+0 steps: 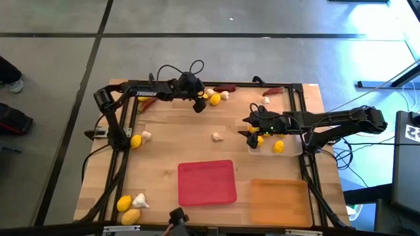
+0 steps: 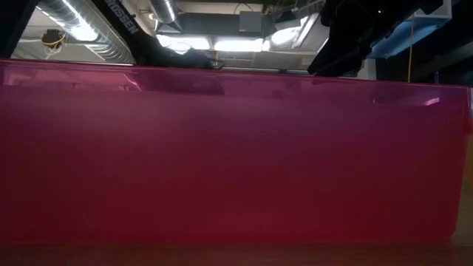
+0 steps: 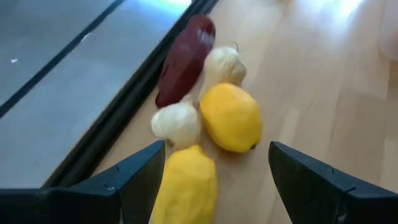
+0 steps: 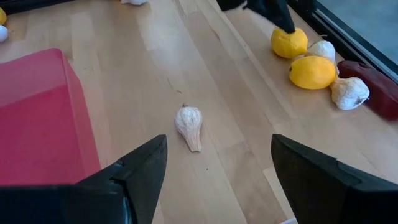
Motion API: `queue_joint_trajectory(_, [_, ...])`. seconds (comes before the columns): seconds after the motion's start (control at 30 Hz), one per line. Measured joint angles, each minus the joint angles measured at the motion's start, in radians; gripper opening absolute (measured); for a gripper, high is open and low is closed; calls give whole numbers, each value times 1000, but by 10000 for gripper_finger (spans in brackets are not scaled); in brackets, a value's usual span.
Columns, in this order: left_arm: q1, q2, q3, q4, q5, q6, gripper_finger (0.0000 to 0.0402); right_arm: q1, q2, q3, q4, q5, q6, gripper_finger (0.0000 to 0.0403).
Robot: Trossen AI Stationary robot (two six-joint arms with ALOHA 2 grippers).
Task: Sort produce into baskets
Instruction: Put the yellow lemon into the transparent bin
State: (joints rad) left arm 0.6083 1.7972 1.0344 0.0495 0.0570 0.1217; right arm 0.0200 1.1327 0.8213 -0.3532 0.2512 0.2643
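Lemons [image 3: 231, 117] yellow, garlic [image 3: 176, 123] whitish, chili [image 3: 186, 60] dark red

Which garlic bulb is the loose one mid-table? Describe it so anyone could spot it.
Start at the red tray near the table's front edge. On the bare wood beyond it lies one garlic bulb, pale and teardrop-shaped. It lies alone, with no lemon or pepper touching it.

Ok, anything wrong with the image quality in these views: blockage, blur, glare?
Low view: the red tray fills nearly the whole picture, hiding the table; bright ceiling lights glare above its rim. Left wrist view: soft and blurred, the nearest lemon most of all. Right wrist view: sharp on the lone garlic. High view: even light, with a bluish sheen on the floor at upper right.
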Motion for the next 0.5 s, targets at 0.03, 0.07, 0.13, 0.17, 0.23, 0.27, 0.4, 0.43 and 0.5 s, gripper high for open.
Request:
queue_joint_trajectory(0.03, [2, 12, 0, -5, 0, 1, 283, 0, 1, 0, 1, 0, 0, 280])
queue_joint_trajectory(0.07, [4, 25, 0, -15, 0, 1, 283, 0, 2, 0, -1, 0, 0, 280])
queue_joint_trajectory(0.13, [10, 51, -1, -20, -1, 1, 283, 0, 3, 0, -1, 0, 0, 280])
queue_joint_trajectory(0.17, [13, 61, -1, -15, -5, 1, 283, 0, 3, 0, -2, 0, 0, 280])
queue_joint_trajectory(0.23, [19, 77, -1, -10, -16, 1, 283, 0, 4, 0, -2, 0, -1, 280])
queue_joint_trajectory(0.27, [22, 85, -1, -10, -24, 1, 283, 0, 4, 0, -1, 2, -2, 280])
queue_joint_trajectory(0.4, [39, 112, -1, -17, -54, -4, 283, 0, 4, 0, 0, 10, -4, 280])
queue_joint_trajectory(0.43, [43, 115, -1, -15, -58, -5, 283, 0, 4, 0, 0, 10, -3, 280])
queue_joint_trajectory(0.5, [50, 127, -1, -14, -62, -7, 283, 0, 4, 0, 0, 10, -2, 280])
